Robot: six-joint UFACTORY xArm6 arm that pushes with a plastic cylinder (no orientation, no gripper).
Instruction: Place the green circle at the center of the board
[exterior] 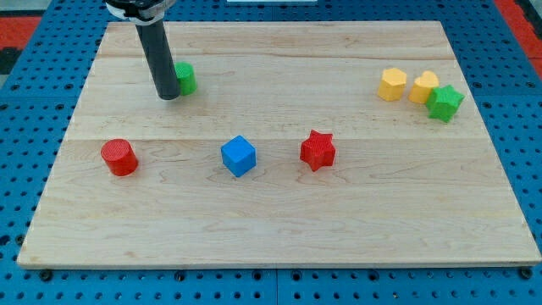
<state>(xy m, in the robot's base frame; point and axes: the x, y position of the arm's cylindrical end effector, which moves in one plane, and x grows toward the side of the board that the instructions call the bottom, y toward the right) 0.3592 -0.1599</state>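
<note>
In the camera view, a pale wooden board (279,229) is seen resting on a blue pegboard surface (25,169). A straight dark rod (157,55) is seen coming down from the view's top, towards the upper left part of the board. My tip (168,97) is set on the wood, and nothing is held by it; it is a plain rod end with no jaws.

The green circle (185,78) is found in the board's upper left area, just to the view's right of the tip and apparently touching the rod's lower end. Part of its left side is hidden by the rod, so its round shape can only partly be made out.

Lower down, a red cylinder (118,157) is placed near the left side, a blue cube (239,156) near the middle, and a red star (318,150) just to the right of the cube. All three are well apart from the tip.

At the view's upper right, a yellow block (392,85), a second yellow block (423,87) and a green star (445,102) are clustered together, touching or nearly so.
</note>
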